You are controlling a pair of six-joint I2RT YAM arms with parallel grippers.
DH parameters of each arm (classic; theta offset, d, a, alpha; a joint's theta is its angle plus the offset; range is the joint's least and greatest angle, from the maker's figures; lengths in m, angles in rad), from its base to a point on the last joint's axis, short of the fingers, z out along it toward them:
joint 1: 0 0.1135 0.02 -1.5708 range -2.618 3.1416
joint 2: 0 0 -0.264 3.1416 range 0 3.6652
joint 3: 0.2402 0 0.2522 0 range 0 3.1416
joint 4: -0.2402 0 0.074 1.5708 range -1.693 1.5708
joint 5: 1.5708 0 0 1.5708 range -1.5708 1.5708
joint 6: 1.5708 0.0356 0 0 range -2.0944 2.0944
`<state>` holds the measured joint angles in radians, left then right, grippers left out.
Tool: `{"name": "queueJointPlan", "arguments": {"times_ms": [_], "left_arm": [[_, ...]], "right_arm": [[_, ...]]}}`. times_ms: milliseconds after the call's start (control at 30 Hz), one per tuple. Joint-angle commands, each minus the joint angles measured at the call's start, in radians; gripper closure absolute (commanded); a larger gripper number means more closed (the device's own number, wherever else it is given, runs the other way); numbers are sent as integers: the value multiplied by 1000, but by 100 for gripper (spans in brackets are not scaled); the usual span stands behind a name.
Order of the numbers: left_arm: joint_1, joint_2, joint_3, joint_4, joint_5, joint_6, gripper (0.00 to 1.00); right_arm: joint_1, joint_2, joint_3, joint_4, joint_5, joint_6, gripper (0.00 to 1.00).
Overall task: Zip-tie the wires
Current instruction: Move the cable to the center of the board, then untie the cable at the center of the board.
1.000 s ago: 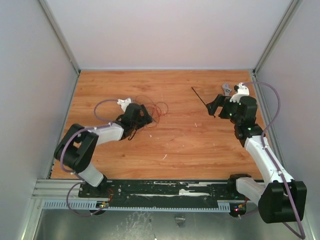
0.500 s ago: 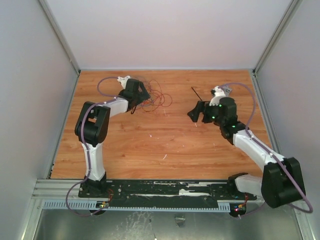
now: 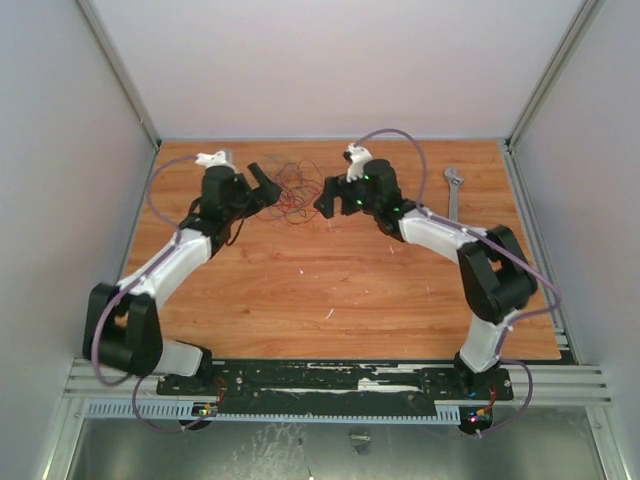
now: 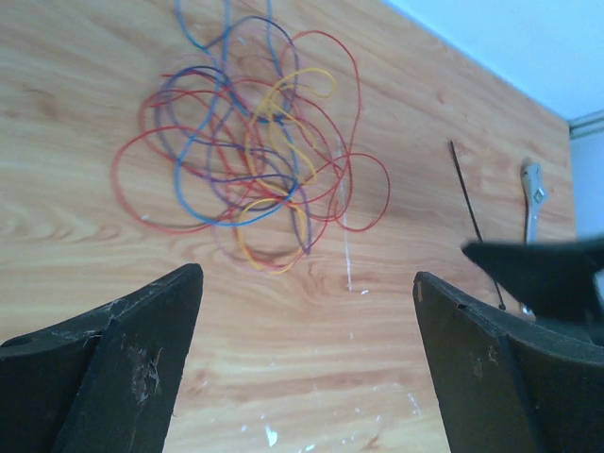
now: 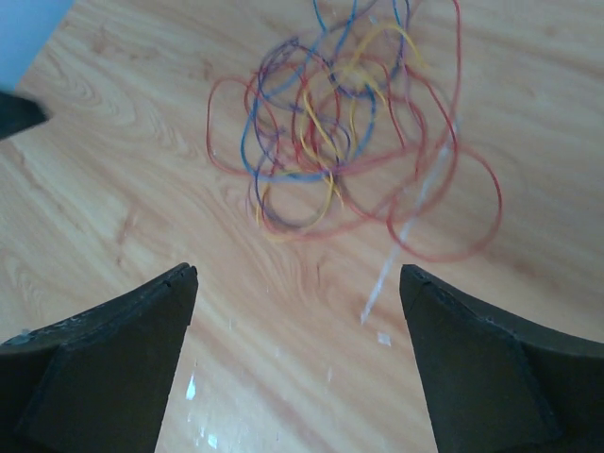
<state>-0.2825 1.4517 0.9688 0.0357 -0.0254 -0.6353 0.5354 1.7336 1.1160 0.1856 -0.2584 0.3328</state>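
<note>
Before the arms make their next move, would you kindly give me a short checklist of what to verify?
1. The left jaws open and empty: ok.
2. The right jaws open and empty: ok.
3. The wires lying between both pairs of jaws: ok.
4. The wires gathered into one bundle: not ok, loose spread loops.
5. The zip tie picked up: not ok, it lies near the wrench.
6. The zip tie's full length clear: cannot tell, a middle part is hidden.
</note>
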Motion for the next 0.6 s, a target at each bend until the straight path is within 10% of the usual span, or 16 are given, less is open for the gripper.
{"name": "queueJointPlan", "arguments": {"times_ms": [0,367,567], "left_arm": [[56,-209,-107,-31,49,7,2],[100,-585,-198,-201,62,42,2],[103,-645,-182,-241,73,52,2]], "right_arm": [[43,177,215,-54,18,-72,12],[140,472,574,-219,79,-128,20],[178,534,646,-271,161,-161,49]]}}
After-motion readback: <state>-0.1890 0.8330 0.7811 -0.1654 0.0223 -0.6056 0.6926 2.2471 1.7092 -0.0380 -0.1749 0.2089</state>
